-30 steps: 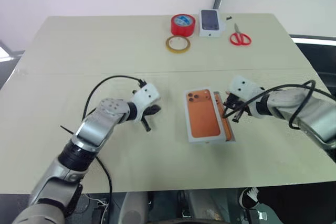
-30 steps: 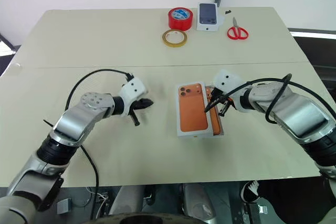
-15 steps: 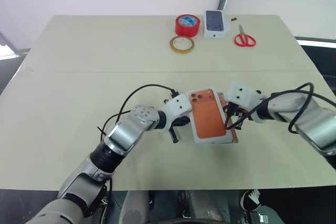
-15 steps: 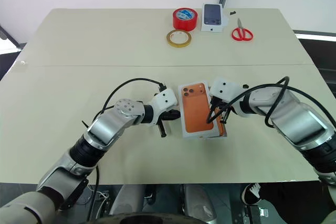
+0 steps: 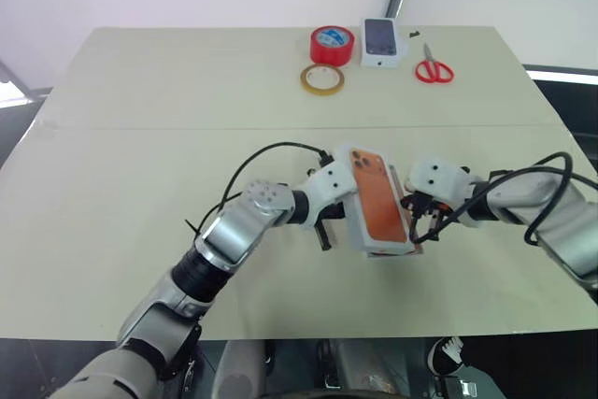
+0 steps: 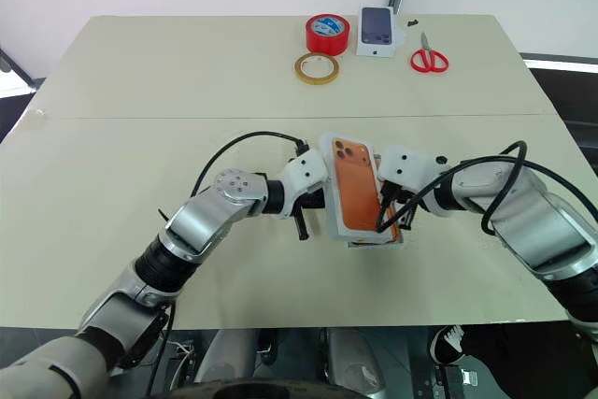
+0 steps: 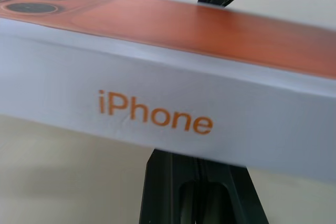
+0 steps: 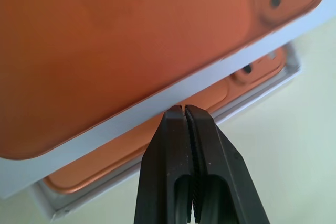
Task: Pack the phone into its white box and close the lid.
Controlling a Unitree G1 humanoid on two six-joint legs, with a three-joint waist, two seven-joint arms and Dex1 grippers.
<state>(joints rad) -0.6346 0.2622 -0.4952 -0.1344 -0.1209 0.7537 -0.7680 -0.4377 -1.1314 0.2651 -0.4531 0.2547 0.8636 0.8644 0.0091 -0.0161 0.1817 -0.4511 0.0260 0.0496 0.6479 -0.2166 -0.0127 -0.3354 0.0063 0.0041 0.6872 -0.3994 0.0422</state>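
Flat orange phone (image 8: 157, 145) already lay in the plain white cardboard box tray (image 8: 63, 203), near table (image 5: 140, 137) middle. White lid with orange phone artwork (image 5: 378, 201) sat tilted over it, unseated; long axis ran away from robot. Left gripper (image 5: 324, 231) and right gripper (image 8: 184, 114) both pinched closed, empty, touching lid's sides.

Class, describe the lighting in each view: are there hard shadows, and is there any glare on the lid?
Left eye view: even light on the table, no hard shadow beside the red tape. Left wrist view: a pale sheen along the lid's orange top. Right wrist view: the lid looks matt, no bright spot.
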